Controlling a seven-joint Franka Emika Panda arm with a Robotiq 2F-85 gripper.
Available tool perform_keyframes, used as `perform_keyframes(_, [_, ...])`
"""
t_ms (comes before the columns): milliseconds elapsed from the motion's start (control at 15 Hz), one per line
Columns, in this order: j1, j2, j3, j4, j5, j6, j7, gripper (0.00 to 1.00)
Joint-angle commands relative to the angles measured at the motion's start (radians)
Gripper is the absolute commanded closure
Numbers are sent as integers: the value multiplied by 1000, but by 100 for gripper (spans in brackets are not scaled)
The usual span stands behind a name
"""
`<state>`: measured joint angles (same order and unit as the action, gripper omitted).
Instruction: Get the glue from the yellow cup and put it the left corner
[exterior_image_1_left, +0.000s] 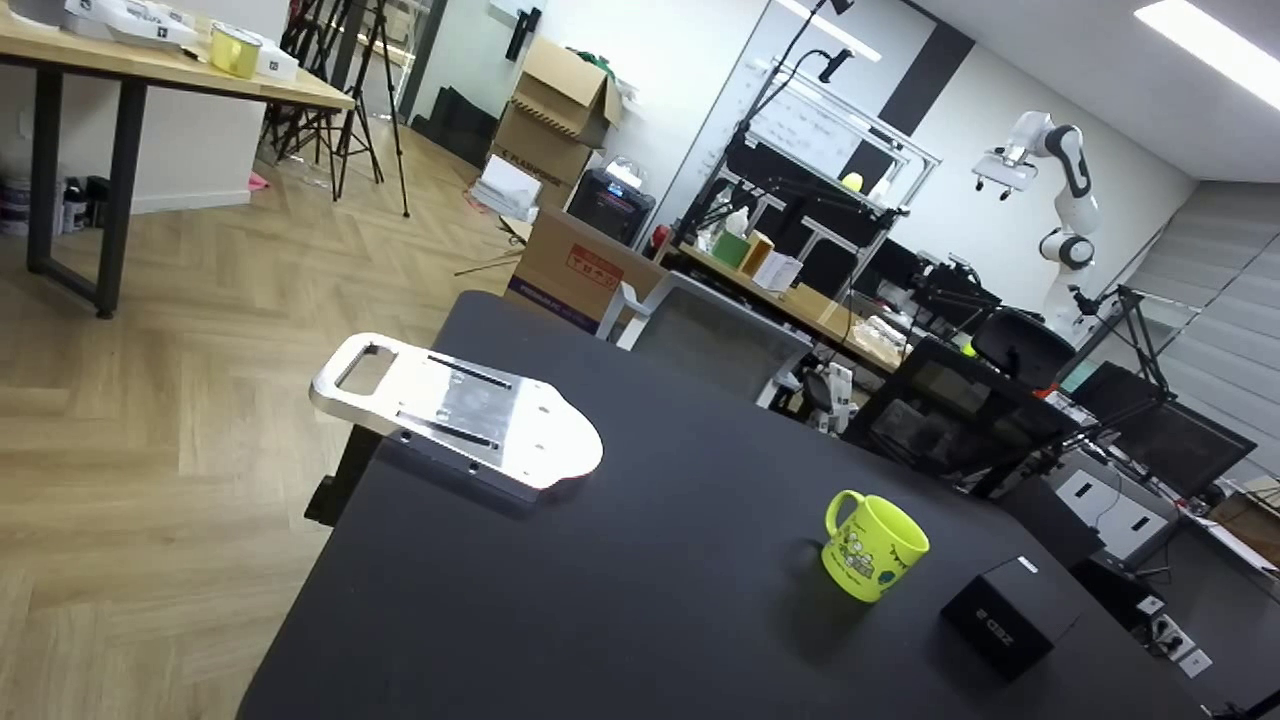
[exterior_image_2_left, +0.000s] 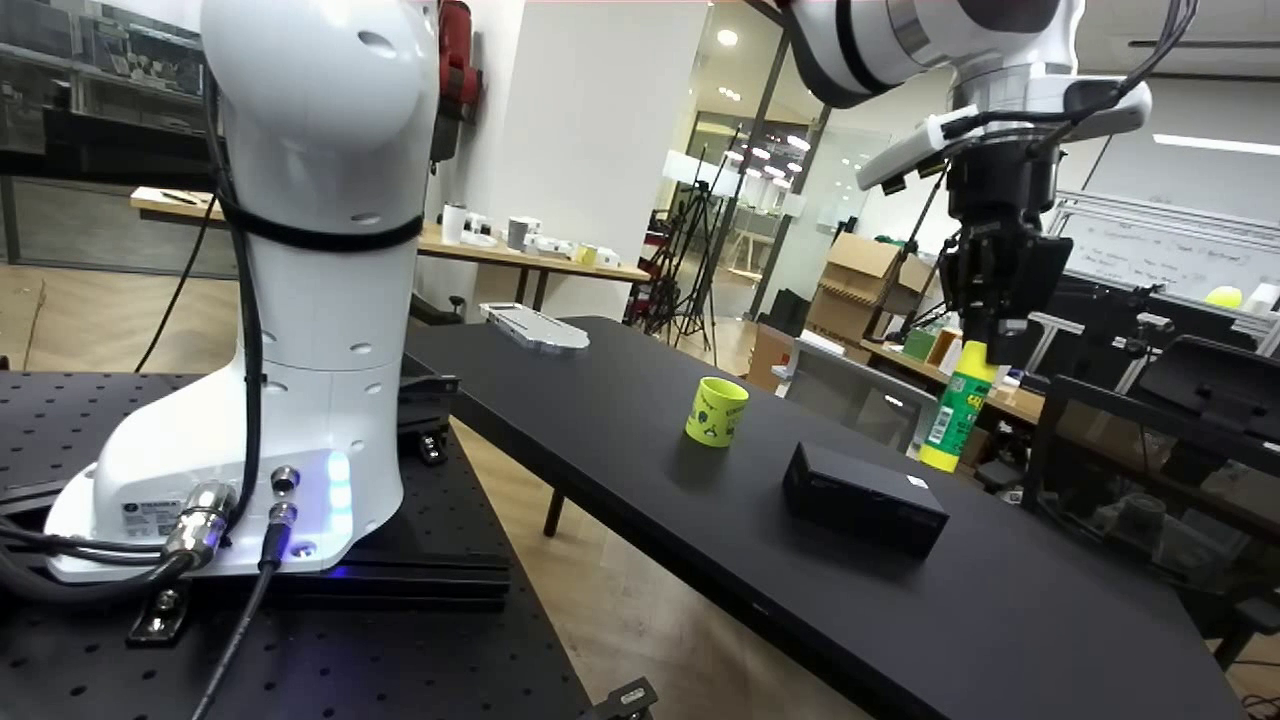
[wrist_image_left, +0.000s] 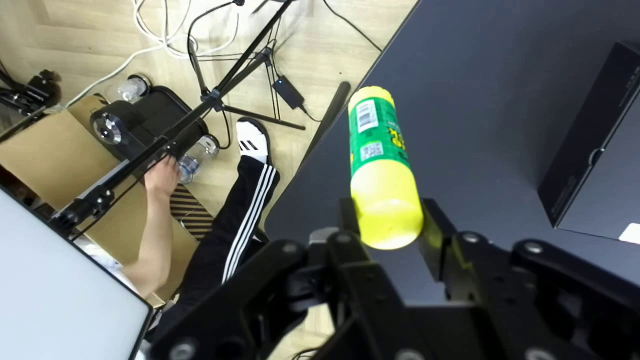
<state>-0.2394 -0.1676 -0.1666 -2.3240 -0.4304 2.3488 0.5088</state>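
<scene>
Tabletop (exterior_image_1_left: 650, 560): matte black, far left corner rounded in an exterior view.
Metal plate (exterior_image_1_left: 475, 405): pale, slotted, its cutout handle overhanging the left edge by that corner.
Yellow cup (exterior_image_1_left: 870, 552): smooth cylinder, looped handle, dark drawings; upright, toward the far edge.
Black box (exterior_image_1_left: 1008, 620): matte cuboid near that edge, farther from the corner.
Glue (exterior_image_2_left: 958, 410): slim stick, glossy yellow ends, green label with white code patches; raised clear of the cup, near a tabletop edge in the wrist view.
Pincer (wrist_image_left: 389, 215): dark, jointed, clasping the glue's end.
</scene>
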Motion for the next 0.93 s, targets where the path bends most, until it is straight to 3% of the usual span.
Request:
perform_keyframes(0, [-35, 146, -21, 168, 36, 42, 17, 91])
perform_keyframes(267, [-54, 329, -84, 376, 131, 93, 14, 91])
perform_keyframes(867, [-122, 694, -208, 754, 487, 108, 76, 91])
